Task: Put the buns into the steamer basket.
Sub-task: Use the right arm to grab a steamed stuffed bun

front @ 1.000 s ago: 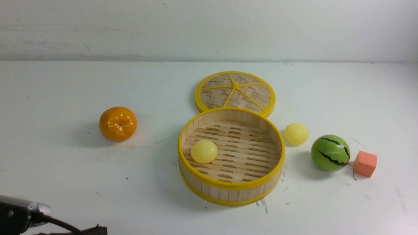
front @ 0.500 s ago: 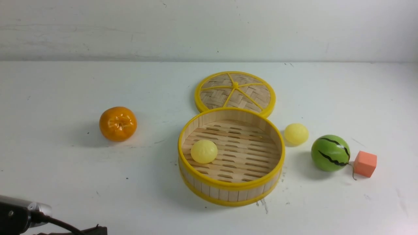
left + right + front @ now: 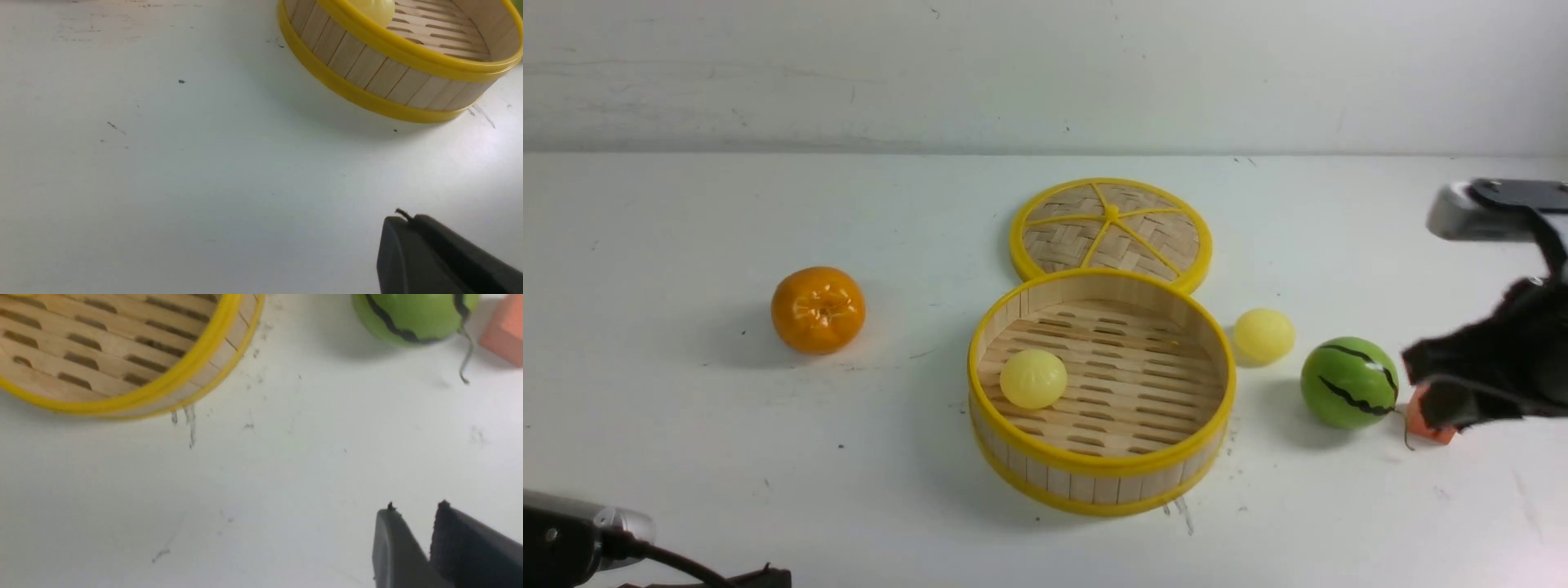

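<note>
Front / basket: steamer basket (image 3: 1094,486) at centre of table (image 3: 686,457), lid (image 3: 1111,229) flat right behind it.
Front / buns: bun 1 (image 3: 1033,379) inside basket, on L part of floor. Bun 2 (image 3: 1263,336) on table just R of basket, btw it & watermelon ball (image 3: 1349,382).
Front / R gripper (image 3: 1425,384): blurred, partly hides cube (image 3: 1414,423).
L wrist / L gripper (image 3: 402,220): jaws pressed together, empty, over bare table.
R wrist / R gripper: jaws slightly apart, nothing btw them.

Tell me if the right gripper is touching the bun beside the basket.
Apart. Front view: the watermelon sits between the right gripper and that bun.
</note>
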